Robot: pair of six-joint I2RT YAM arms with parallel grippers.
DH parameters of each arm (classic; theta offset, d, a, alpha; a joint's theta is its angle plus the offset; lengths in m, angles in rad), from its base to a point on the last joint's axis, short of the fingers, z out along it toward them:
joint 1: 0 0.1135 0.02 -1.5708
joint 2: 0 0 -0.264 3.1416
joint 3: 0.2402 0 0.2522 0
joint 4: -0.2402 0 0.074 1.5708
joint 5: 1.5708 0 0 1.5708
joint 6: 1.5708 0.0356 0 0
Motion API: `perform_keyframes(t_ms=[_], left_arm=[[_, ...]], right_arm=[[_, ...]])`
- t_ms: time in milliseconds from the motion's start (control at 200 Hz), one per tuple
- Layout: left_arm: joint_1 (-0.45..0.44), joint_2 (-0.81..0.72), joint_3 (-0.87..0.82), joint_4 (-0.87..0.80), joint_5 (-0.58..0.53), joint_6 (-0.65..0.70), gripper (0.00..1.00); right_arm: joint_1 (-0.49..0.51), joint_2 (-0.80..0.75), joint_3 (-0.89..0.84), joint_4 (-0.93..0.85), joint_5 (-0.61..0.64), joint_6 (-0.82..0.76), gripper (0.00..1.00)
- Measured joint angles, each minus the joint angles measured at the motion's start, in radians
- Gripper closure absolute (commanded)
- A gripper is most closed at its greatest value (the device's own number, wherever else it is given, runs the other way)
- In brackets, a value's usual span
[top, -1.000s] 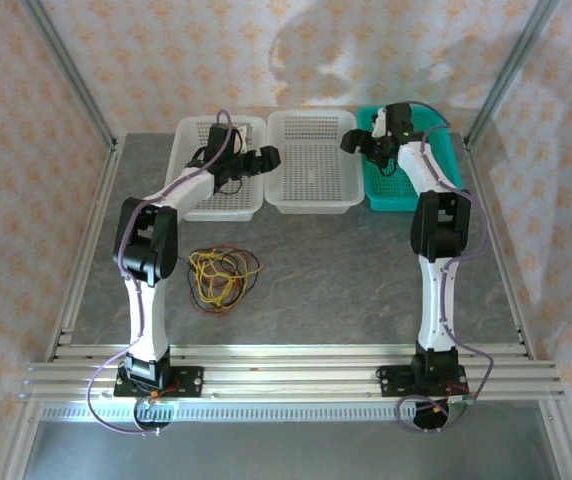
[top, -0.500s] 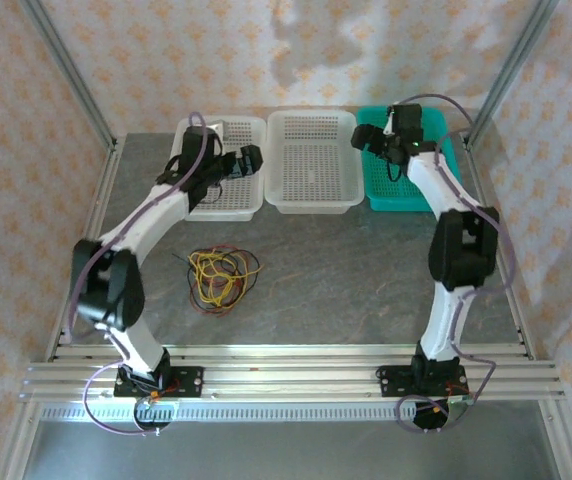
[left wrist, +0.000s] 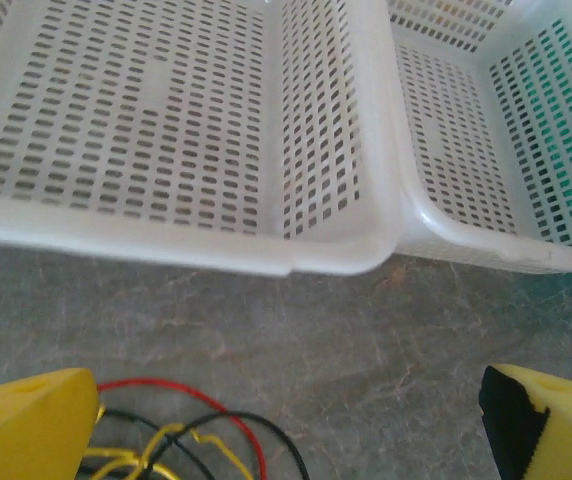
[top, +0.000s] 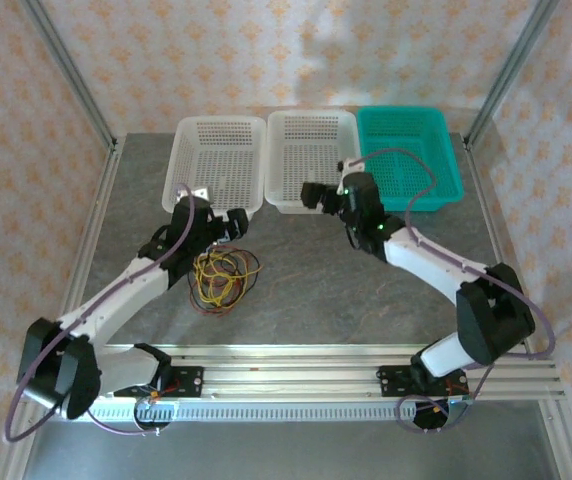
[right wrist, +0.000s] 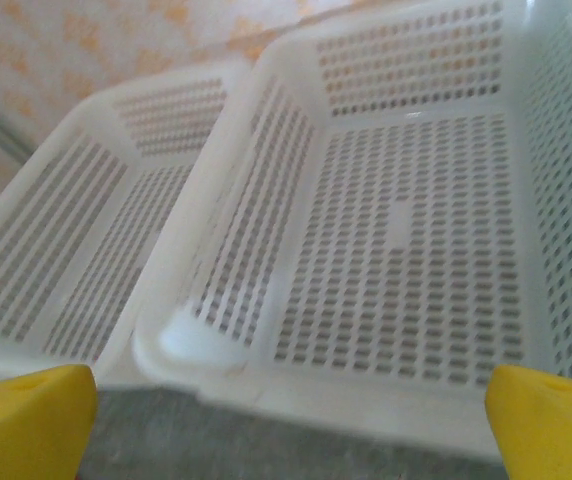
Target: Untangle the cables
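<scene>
The cables (top: pixel 222 278) lie in one red, yellow and black tangle on the grey table (top: pixel 366 290), left of centre. Over their far edge the left gripper (top: pixel 234 222) hovers, fingers spread wide and holding nothing. The right gripper (top: pixel 316 195) hangs at the front rim of the middle white basket (top: pixel 311 150), likewise released and empty. Flanking that basket along the back are another white basket (top: pixel 221 160) and a teal basket (top: pixel 406 165).

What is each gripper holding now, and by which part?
Nothing is held. The left gripper stands open near the cables; the right gripper stands open before the middle basket.
</scene>
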Motion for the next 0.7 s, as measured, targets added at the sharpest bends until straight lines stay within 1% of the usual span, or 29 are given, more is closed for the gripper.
perform_keyframes(t_ms=[85, 180, 325, 401, 506, 701], left_arm=[[-0.018, -0.089, -0.067, -0.002, -0.043, -0.055, 0.01], [-0.021, -0.165, -0.138, -0.011, -0.085, -0.111, 0.01], [-0.021, -0.245, -0.234, -0.071, -0.143, -0.192, 0.01], [-0.013, -0.284, -0.278, -0.091, -0.153, -0.235, 0.01], [0.026, -0.320, -0.325, -0.111, -0.146, -0.285, 0.01], [0.087, -0.332, -0.365, -0.142, -0.131, -0.322, 0.01]], right_arm=[[0.081, -0.034, -0.042, 0.027, 0.030, 0.006, 0.00], [0.172, -0.045, -0.049, 0.042, 0.060, 0.023, 0.00], [0.301, -0.042, -0.061, 0.056, 0.093, 0.065, 0.00], [0.356, -0.021, -0.061, 0.068, 0.105, 0.090, 0.00], [0.391, 0.022, -0.061, 0.080, 0.108, 0.123, 0.00], [0.393, 0.053, -0.060, 0.085, 0.107, 0.145, 0.00]])
